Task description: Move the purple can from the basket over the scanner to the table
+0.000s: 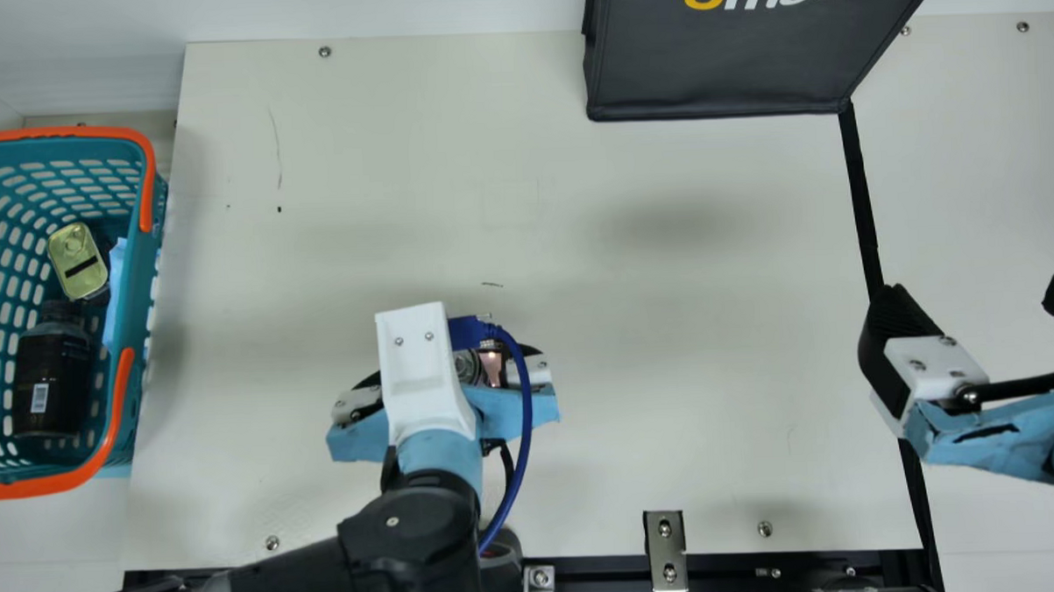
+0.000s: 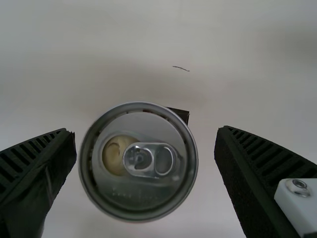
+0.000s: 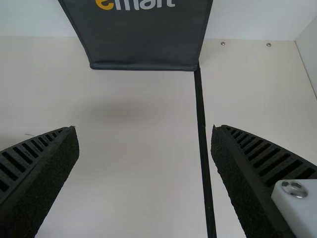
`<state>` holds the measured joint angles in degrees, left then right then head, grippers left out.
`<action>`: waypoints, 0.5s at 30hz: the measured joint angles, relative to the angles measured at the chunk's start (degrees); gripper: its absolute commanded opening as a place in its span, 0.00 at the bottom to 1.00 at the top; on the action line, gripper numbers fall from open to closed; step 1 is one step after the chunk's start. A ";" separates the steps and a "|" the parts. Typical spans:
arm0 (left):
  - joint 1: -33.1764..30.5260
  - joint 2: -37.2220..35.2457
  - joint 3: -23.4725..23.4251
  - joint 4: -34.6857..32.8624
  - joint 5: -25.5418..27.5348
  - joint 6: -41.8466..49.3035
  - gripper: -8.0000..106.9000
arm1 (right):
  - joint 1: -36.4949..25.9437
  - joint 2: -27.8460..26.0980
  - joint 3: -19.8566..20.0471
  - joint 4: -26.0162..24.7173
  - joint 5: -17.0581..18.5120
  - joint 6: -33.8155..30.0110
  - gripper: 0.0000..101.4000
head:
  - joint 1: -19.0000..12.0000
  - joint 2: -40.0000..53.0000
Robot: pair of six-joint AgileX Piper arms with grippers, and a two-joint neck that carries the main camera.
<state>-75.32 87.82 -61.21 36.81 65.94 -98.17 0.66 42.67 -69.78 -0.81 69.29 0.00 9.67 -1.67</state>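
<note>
Currently, purple can: round metal can with silver lid and pull tab (image 2: 138,161), upright over the flat cream table (image 1: 650,309), between the left gripper's fingers; cannot tell what lies directly underneath.
Left pincer: black-ribbed gripper on blue-and-white mount (image 1: 424,361), spread wide around the can, slim gap on one side, broader on the other, gripping nothing.
Right pincer: black-ribbed gripper, likewise blue and white behind (image 1: 979,298), wide apart and holding nothing, above the long black strip's side of the table.
Basket: teal plastic lattice with orange handles (image 1: 146,265), containing gold-topped rectangular tin (image 1: 79,261) and black bottle (image 1: 52,374).
Bag: black, fabric-like, flat-sided (image 1: 721,70), at the far edge.
</note>
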 measured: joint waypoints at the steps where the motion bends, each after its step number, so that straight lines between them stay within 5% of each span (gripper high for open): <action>1: 0.24 0.11 0.11 0.43 -0.28 -0.21 0.85 | 0.00 0.00 0.00 0.00 0.00 0.00 0.94 | 0.00 -0.09; 4: 0.63 0.65 0.81 0.93 -1.35 -0.80 0.85 | 0.00 0.00 0.00 0.00 0.00 0.00 0.94 | 0.00 0.00; 15: 1.14 0.79 1.68 2.40 -2.75 -1.89 0.21 | 0.00 0.00 0.00 0.00 -0.01 0.00 0.94 | 0.00 0.00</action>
<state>-74.19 88.61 -59.52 39.21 63.19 -100.05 0.66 42.67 -69.78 -0.81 69.28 0.00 9.67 -1.67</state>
